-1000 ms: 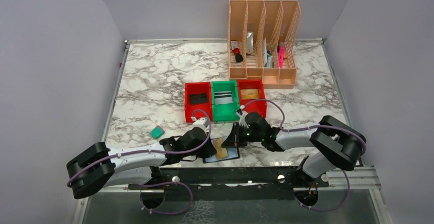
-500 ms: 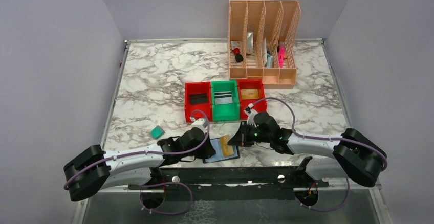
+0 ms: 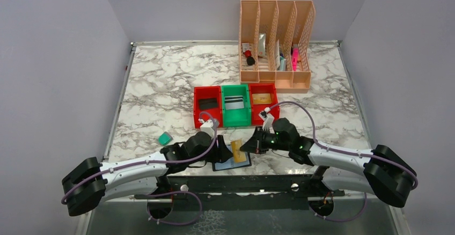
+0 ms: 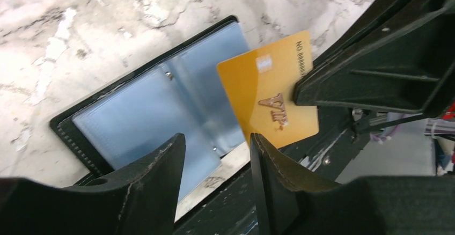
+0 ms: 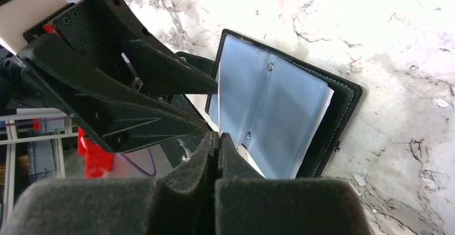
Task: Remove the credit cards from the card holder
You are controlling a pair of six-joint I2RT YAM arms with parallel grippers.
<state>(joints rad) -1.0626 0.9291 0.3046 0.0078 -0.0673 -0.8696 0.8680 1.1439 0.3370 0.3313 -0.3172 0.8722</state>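
Top view, lower centre: the left gripper (image 3: 225,150) and right gripper (image 3: 243,147) converge over the card holder (image 3: 226,164), blocking approach from above. The right one clamps a gold card (image 3: 236,152) standing over it. Directly behind, a row of 3 bins (image 3: 236,124) closes the far side. A teal block (image 3: 164,138) sits at left centre. The peach file rack (image 3: 276,79) occupies the upper right. Bare marble table (image 3: 161,79) fills the upper left, and a narrower bare strip runs right of the bins.
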